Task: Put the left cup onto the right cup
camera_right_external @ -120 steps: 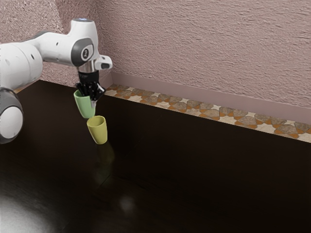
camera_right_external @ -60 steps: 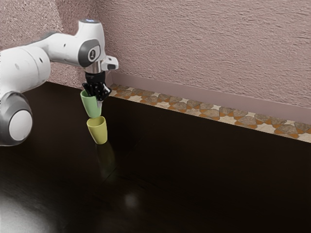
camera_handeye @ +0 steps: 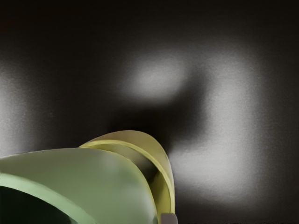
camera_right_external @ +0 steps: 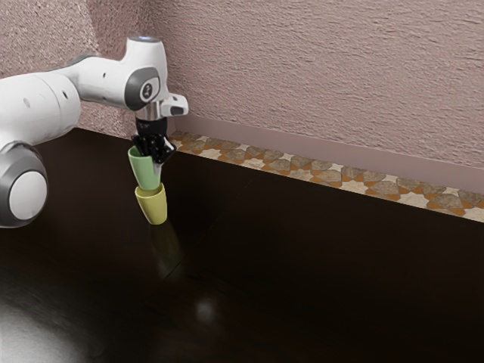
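A yellow cup (camera_right_external: 153, 206) stands upright on the dark table (camera_right_external: 302, 257). A green cup (camera_right_external: 144, 170) sits with its base down inside the yellow cup's mouth, leaning a little. My gripper (camera_right_external: 153, 153) is shut on the green cup's rim, holding it from above. In the wrist view the green cup (camera_handeye: 79, 182) lies blurred just under my hand, and the yellow cup's rim (camera_handeye: 154, 158) curves around its far side.
A patterned tile strip (camera_right_external: 318, 172) runs along the table's far edge below the rough pink wall (camera_right_external: 325, 68). The glossy tabletop stretches away toward the exterior view's right and front.
My gripper has carried the green cup toward the exterior view's right and down, from beside and above the yellow cup into its mouth.
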Available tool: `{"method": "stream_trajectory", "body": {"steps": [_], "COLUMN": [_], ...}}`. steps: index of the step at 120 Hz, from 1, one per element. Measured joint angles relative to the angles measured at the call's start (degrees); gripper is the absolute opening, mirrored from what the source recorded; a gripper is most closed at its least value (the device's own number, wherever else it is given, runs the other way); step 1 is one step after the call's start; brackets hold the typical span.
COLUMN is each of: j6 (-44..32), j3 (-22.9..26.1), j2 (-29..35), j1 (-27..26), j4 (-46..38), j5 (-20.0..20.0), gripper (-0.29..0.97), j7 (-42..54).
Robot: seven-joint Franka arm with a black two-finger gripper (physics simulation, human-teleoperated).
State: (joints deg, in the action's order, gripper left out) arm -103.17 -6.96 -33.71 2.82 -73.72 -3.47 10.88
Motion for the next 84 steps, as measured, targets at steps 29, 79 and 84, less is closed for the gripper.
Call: {"method": "stream_trajectory", "body": {"steps": [29,79,84], "j6": [-0.88,-1.13,-1.12], "j3": [-0.12,-0.15,-0.15], "j2": [0.02,-0.01,0.01], "j1": [-0.11,-0.14,-0.13], "j4": [-1.56,-2.16,-2.16], "j5": [0.16,0.87,0.91], "gripper": [-0.11,0.40,0.45], "j7": [-0.13,-0.05,-0.04]}}
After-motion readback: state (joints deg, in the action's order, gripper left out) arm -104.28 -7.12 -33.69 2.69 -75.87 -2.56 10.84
